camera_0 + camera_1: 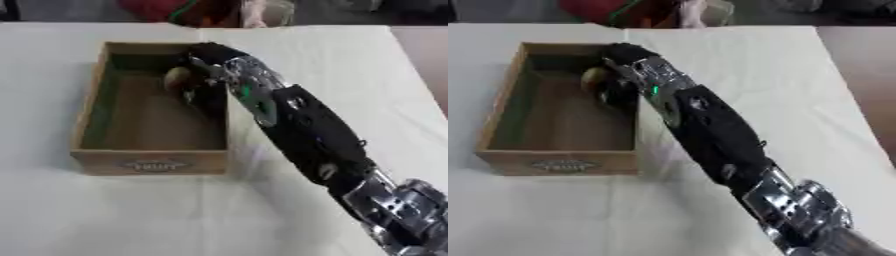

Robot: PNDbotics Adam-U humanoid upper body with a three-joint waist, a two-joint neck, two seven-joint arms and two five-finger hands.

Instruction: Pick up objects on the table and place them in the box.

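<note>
Over the far right corner of the wooden box, your right hand (199, 65) has a small, rounded, tan-and-dark object (178, 78) in its curled fingers, and that object sits just inside the box's walls, above the floor; whether it touches the wood cannot be told, and its blurred outline gives you no more than a colour and a shape. Your hand reaches in across the right wall of the box, its back turned up and its fingers pointing left and down into the opening.

Around it, the shallow rectangular box of light brown wood (87, 115) lies with its long sides running near to far, a dark oval label (154, 164) on its near wall. Its floor shows bare on the left and near parts.

From the hand, your black-and-silver right arm (710, 135) runs back to the near right corner, crossing a white cloth-covered table (131, 215) on which the box rests. Your left hand shows in neither view.
</note>
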